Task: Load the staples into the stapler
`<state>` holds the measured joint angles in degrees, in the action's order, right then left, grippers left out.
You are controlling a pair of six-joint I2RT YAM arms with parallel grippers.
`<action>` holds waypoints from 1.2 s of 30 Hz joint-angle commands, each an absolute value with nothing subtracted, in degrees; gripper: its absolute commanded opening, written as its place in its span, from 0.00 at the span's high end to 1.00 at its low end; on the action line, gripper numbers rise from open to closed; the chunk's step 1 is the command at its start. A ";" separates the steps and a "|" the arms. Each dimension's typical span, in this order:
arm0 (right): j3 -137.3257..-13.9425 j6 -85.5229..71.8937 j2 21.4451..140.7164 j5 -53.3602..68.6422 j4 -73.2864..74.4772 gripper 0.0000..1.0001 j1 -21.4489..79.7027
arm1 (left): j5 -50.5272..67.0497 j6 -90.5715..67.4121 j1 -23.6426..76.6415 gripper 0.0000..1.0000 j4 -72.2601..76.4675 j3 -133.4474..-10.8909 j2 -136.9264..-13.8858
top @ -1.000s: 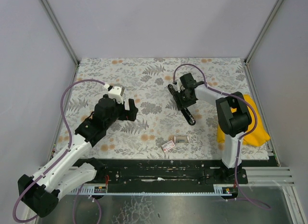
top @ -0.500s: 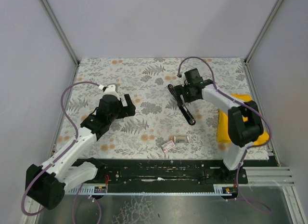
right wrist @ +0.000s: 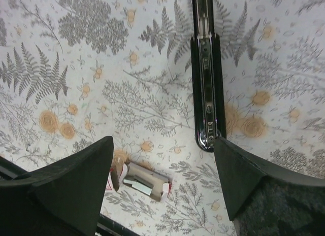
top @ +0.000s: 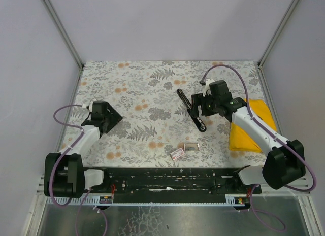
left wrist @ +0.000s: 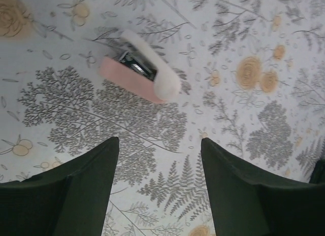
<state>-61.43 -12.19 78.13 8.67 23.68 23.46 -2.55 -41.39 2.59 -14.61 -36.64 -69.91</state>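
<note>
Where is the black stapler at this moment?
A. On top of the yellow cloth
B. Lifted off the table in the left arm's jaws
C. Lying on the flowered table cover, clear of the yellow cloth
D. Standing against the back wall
C: the top view shows the stapler lying on the flowered table cover, with the yellow cloth apart from it, nearer the right edge.

- Table cover (top: 152, 89): white, printed with grey ferns and orange blossoms.
- Stapler (right wrist: 205, 94): glossy black, with a silvery inner rail.
- Cloth (top: 242, 141): plain bright yellow.
- Small box (right wrist: 144, 181): cardboard brown, with a white-and-red flap.
- Right arm (top: 254, 127): white shells, black joints.
</note>
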 commanded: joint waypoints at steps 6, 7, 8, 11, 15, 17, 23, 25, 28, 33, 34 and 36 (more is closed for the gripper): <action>-56.67 -15.96 75.72 15.12 21.84 0.14 23.38 | -6.68 -49.60 -2.16 0.50 -6.85 -32.91 -70.67; -56.10 -16.15 75.76 15.69 21.40 0.14 23.36 | -6.95 -50.28 -2.71 0.52 -6.14 -32.63 -70.66; -55.71 -16.50 75.76 16.32 21.04 0.14 23.38 | -6.90 -50.68 -3.22 0.54 -5.29 -32.39 -70.85; -54.89 -17.27 76.13 17.61 20.12 0.14 23.29 | -6.15 -51.00 -4.44 0.56 -3.84 -32.33 -72.76; -54.58 -17.85 76.70 18.49 19.72 0.14 23.37 | -4.80 -50.82 -5.45 0.57 -3.13 -33.63 -75.95; -54.55 -18.13 76.85 18.75 19.56 0.14 23.32 | -4.21 -51.12 -5.66 0.57 -2.32 -33.59 -76.70; -54.08 -18.95 77.17 19.89 19.14 0.14 23.38 | -2.92 -51.15 -6.55 0.57 -0.29 -33.37 -78.66; -53.73 -19.18 77.17 19.99 19.09 0.14 23.33 | -2.49 -51.28 -6.96 0.57 0.58 -33.02 -79.02; -53.21 -19.33 77.30 20.13 19.14 0.14 23.32 | -1.72 -51.33 -7.64 0.56 1.57 -32.98 -80.20; -52.59 -19.75 77.05 20.26 19.34 0.14 23.38 | -0.84 -50.76 -7.97 0.58 1.97 -33.98 -82.59; -52.51 -19.84 76.96 20.18 19.34 0.14 23.37 | -0.72 -50.65 -7.94 0.59 1.94 -34.01 -82.78; -52.31 -20.12 76.78 20.06 19.34 0.15 23.35 | -0.51 -50.11 -7.95 0.65 2.01 -34.10 -83.20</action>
<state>-52.51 -19.09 77.76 19.16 20.27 23.46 -1.08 -50.89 -7.53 -0.34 -33.06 -82.04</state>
